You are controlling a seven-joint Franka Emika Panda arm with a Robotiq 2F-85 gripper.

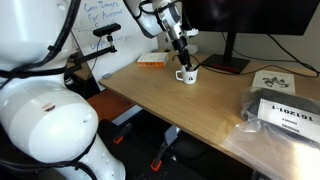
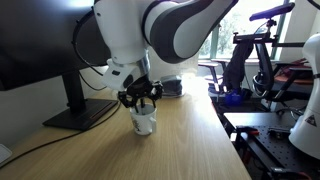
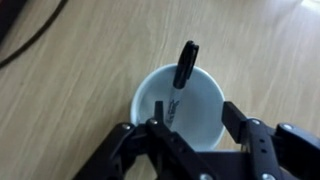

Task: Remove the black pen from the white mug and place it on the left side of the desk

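Observation:
The white mug [image 3: 180, 105] stands on the tan desk [image 3: 90, 70], seen from straight above in the wrist view. The black pen [image 3: 184, 66] stands tilted inside it, its top leaning over the far rim. My gripper [image 3: 190, 122] is open just above the mug, one finger over the mug's inside, the other at its rim. Neither finger touches the pen. In both exterior views the gripper [image 1: 182, 58] [image 2: 142, 97] hovers right over the mug [image 1: 187, 76] [image 2: 144, 122] near the desk's [image 1: 170, 105] monitor end.
A monitor stand [image 1: 222, 64] [image 2: 78, 114] sits just behind the mug. A black package with a white label [image 1: 284, 112] and a paper [image 1: 272, 80] lie at one end of the desk. A flat orange item [image 1: 150, 60] lies near the far corner.

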